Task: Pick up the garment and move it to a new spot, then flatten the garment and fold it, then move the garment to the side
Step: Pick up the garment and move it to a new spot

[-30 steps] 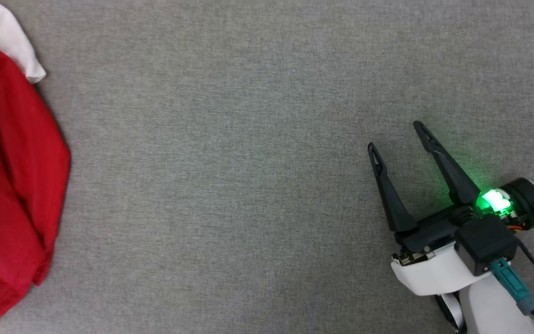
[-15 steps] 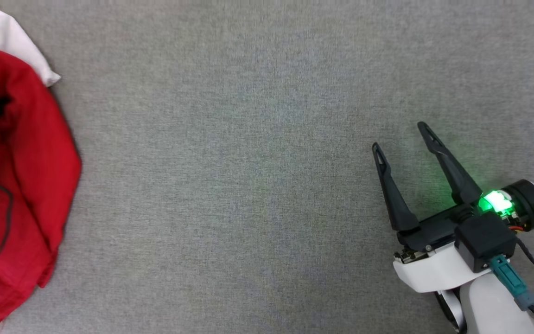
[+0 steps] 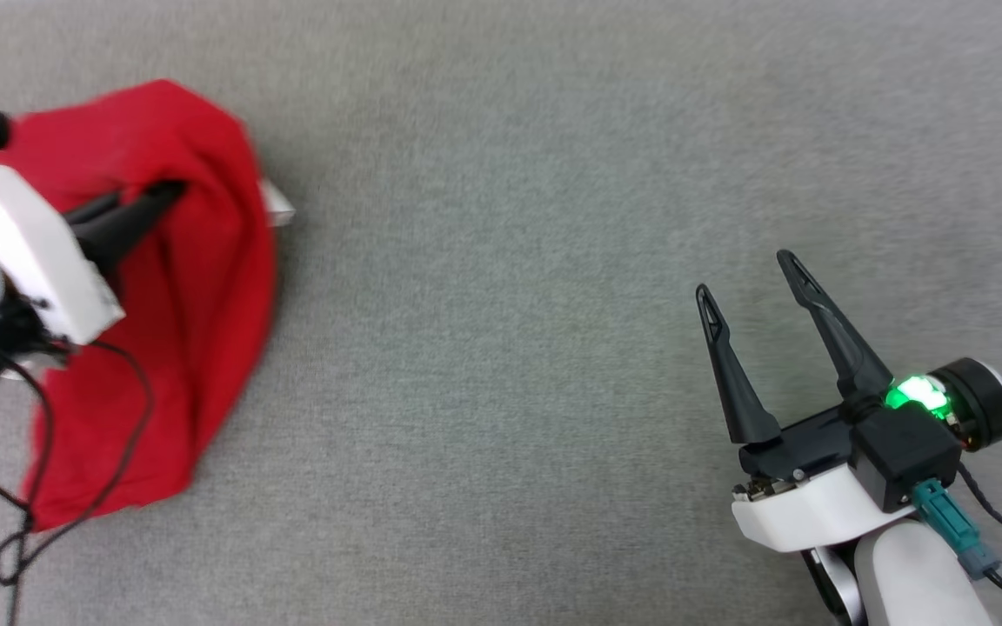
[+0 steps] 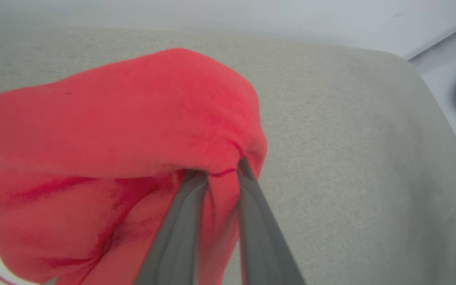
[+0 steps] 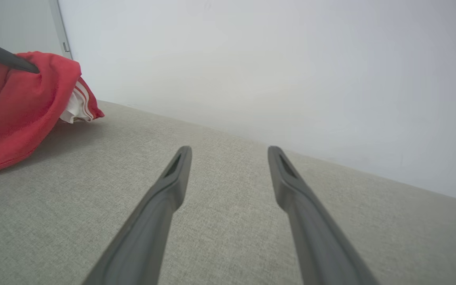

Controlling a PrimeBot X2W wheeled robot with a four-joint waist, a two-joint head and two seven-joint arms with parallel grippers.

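Observation:
The garment (image 3: 197, 287) is a bunched red jersey at the left of the head view, lifted at its top and trailing down onto the grey cloth surface. My left gripper (image 3: 175, 189) is shut on a fold of its red fabric; in the left wrist view the garment (image 4: 133, 118) is pinched between the two fingers (image 4: 220, 172). From the right wrist view the garment (image 5: 18, 107) hangs at the far left, a white striped sleeve (image 5: 78, 106) showing beneath it. My right gripper (image 3: 744, 274) rests open at the lower right, holding nothing, its fingers (image 5: 172, 174) spread over bare surface.
A grey fabric surface (image 3: 501, 348) spreads across the middle between the two arms. Black cables (image 3: 110, 435) from my left arm drape over the garment. A pale wall (image 5: 271, 59) rises behind the surface's far edge.
The left gripper has closed on the garment and lifted it, carrying it rightwards into the picture. The right gripper has hardly moved.

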